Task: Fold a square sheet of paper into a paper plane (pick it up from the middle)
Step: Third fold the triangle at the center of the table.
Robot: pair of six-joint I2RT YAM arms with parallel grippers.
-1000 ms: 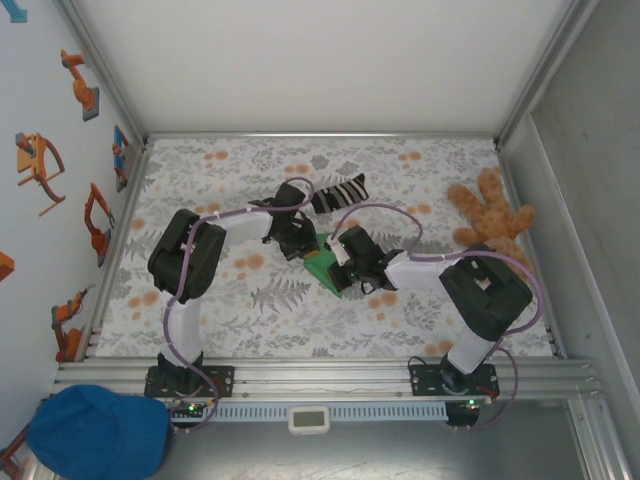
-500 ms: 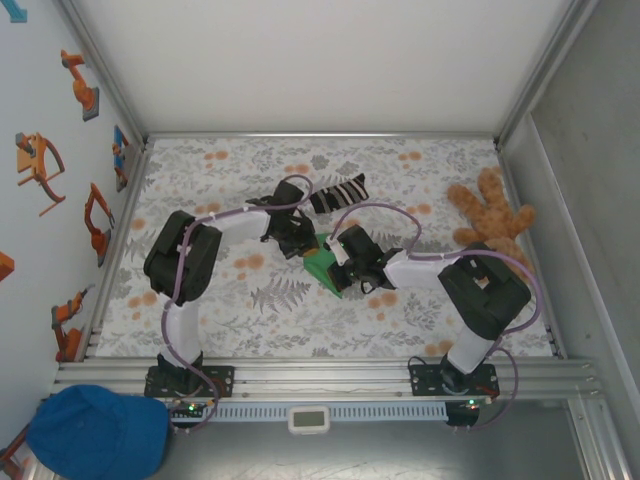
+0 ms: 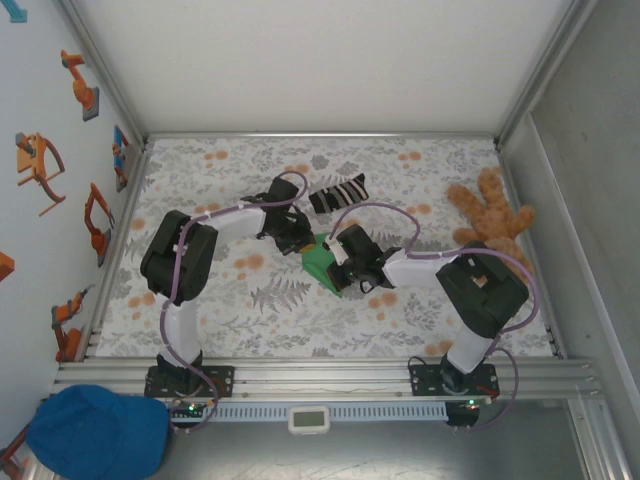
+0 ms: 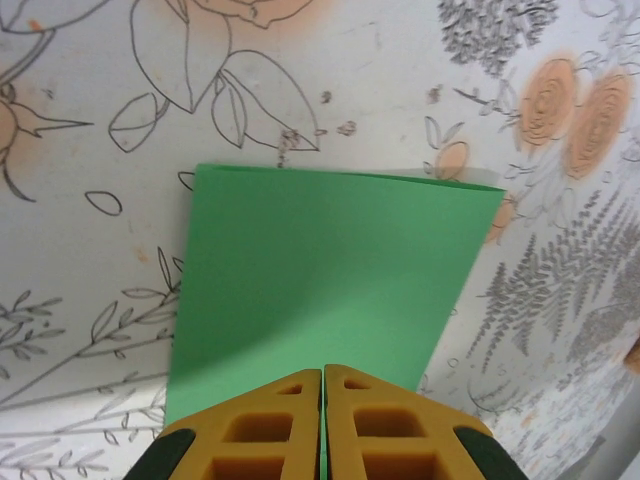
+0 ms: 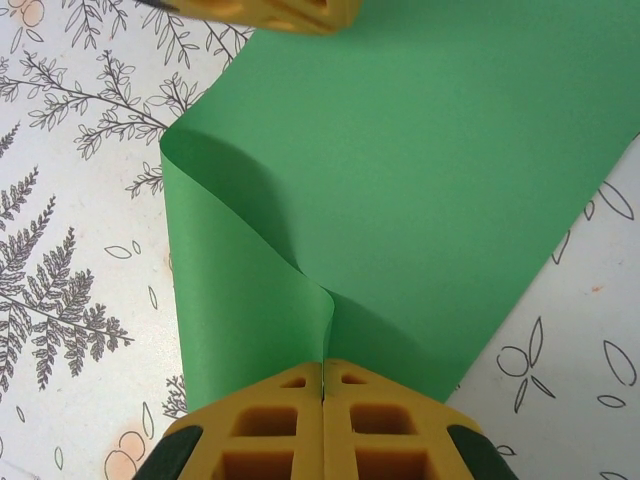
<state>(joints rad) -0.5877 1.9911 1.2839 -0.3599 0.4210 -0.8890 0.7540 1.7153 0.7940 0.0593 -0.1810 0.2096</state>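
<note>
The square sheet of paper (image 3: 320,258) is bright green and lies folded over on the floral table, mid-centre, between the two grippers. In the left wrist view the sheet (image 4: 330,270) shows a rectangular outline, and my left gripper (image 4: 323,375) is shut on its near edge with a green sliver between the pads. My right gripper (image 5: 323,368) is shut on a raised pinch of the sheet (image 5: 420,180), whose left flap curls upward. From above, the left gripper (image 3: 303,243) is at the sheet's upper left and the right gripper (image 3: 338,272) at its lower right.
A black-and-white striped sock (image 3: 338,192) lies just behind the left gripper. A brown teddy bear (image 3: 492,218) sits at the right edge of the table. A blue cap (image 3: 98,432) rests off the table at the near left. Walls bound the table's left, back and right.
The left arm's elbow has swung a little to the left, and the sheet has shifted slightly with it. Both grippers keep their hold on the paper.
</note>
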